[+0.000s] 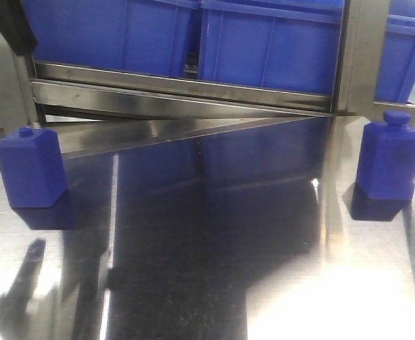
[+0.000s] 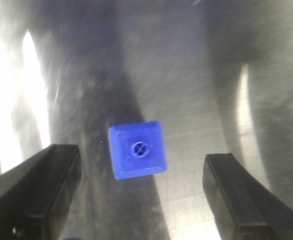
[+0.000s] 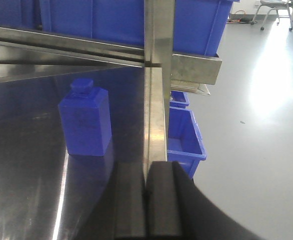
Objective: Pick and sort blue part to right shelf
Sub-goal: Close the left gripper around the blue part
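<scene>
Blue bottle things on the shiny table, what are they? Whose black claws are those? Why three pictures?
This is a robot with two arms. One camera looks ahead, and each wrist carries one. The front picture shows two blue parts standing on a steel table, with the shelf and its blue bins behind. The left wrist camera looks straight down at one part, between the open left fingers. The right wrist camera shows the right fingers shut, holding nothing, with a part standing ahead. Nothing is held.
</scene>
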Motion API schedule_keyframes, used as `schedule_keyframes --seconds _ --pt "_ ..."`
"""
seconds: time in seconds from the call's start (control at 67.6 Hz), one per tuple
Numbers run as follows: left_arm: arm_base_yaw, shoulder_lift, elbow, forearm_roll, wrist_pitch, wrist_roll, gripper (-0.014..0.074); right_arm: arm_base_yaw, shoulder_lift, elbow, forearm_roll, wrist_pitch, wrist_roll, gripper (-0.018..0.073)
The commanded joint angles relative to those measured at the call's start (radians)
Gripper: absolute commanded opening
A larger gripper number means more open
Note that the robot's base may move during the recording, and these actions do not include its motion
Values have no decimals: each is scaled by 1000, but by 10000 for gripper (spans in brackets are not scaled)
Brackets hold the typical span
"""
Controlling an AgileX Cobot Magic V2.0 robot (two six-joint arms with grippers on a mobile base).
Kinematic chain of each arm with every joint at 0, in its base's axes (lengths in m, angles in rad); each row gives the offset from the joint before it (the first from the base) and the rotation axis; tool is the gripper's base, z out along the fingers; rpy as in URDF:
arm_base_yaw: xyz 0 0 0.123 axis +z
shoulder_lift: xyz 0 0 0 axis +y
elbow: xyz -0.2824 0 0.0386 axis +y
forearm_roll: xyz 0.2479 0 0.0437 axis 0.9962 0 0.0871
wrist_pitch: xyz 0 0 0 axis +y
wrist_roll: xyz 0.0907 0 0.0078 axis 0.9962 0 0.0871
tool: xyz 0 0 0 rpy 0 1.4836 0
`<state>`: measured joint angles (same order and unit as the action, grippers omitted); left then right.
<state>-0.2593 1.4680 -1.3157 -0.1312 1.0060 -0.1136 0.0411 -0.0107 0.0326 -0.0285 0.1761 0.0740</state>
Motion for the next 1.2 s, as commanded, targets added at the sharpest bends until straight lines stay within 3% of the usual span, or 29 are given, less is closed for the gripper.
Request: schedule_keyframes --seconds 0.0,0.784,1.05,1.183 --pt "-19 27 -66 6 19 -79 568 -5 -21 -24 -2 -85 -6 36" --pt "-38 317 -74 27 46 -88 559 -5 -21 -24 -2 -85 -6 36" --pt "-38 317 -74 27 48 -83 279 -5 -21 -24 -2 -85 -6 36" --pt "-38 317 -78 36 52 -76 229 -5 -21 -24 -2 -85 -6 36"
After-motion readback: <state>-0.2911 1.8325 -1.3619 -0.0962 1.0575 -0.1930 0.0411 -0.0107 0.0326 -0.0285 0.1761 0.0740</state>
